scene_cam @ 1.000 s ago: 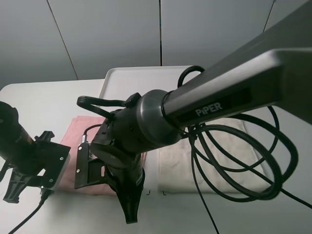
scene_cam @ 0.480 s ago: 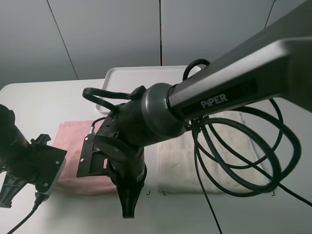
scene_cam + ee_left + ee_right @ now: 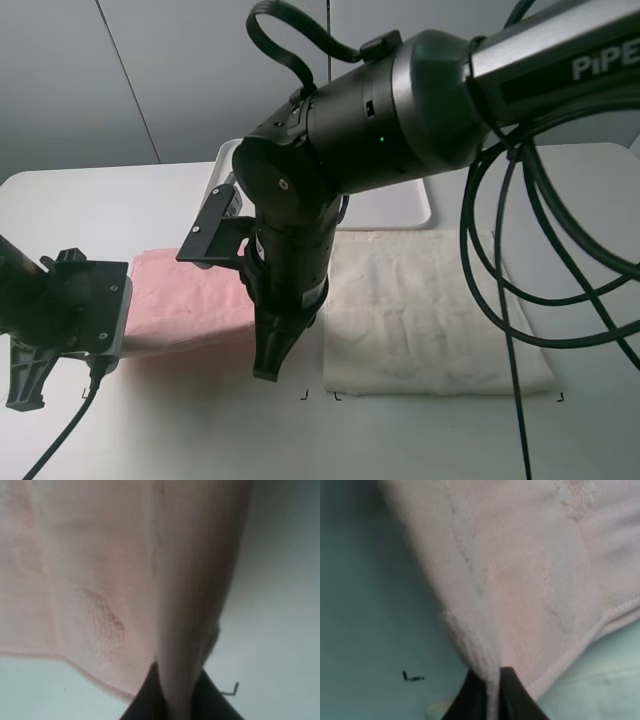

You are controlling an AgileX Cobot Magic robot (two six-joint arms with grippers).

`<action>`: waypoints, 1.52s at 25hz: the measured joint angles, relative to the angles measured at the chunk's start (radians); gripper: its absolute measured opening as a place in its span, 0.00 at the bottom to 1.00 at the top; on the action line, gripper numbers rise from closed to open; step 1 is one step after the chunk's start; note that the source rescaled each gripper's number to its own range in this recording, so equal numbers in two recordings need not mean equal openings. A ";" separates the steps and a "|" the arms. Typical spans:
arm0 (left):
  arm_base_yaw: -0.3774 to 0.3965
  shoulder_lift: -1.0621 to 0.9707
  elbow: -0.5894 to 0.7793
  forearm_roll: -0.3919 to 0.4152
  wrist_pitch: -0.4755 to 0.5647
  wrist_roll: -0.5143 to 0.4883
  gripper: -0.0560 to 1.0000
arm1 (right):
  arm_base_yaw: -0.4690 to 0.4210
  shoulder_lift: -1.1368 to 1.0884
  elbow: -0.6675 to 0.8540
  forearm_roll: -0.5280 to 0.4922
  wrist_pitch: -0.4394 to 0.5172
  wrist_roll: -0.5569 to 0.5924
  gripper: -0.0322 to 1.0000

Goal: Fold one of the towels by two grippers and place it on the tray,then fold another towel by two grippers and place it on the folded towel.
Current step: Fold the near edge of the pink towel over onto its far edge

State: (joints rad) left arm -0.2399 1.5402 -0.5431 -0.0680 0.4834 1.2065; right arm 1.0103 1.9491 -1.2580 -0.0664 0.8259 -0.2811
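The left gripper [image 3: 172, 702] and right gripper [image 3: 492, 690] each pinch the hemmed near edge of the pink towel [image 3: 190, 300], soft embossed terry, which sits in front of the tray [image 3: 405, 208], off its rim. The rectangular cream towel [image 3: 430, 310] also lies flat in front of the tray, with bare table [image 3: 80, 200] left of the tray.

White "PiPE", edge-cropped, on the right arm [image 3: 530, 75]
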 joint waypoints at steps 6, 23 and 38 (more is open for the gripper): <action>0.021 -0.076 0.000 -0.150 0.070 -0.056 0.08 | 0.000 -0.015 0.000 0.004 0.070 0.007 0.03; 0.098 -0.112 0.000 -0.175 -0.199 -0.463 0.07 | -0.002 -0.027 0.000 -0.278 -0.154 0.433 0.03; 0.098 0.003 0.000 -0.194 -0.454 -0.510 0.20 | -0.009 0.033 0.006 -0.562 -0.257 0.767 0.03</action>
State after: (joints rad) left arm -0.1422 1.5429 -0.5427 -0.2625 0.0293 0.6968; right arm 1.0017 1.9822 -1.2524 -0.6286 0.5688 0.4855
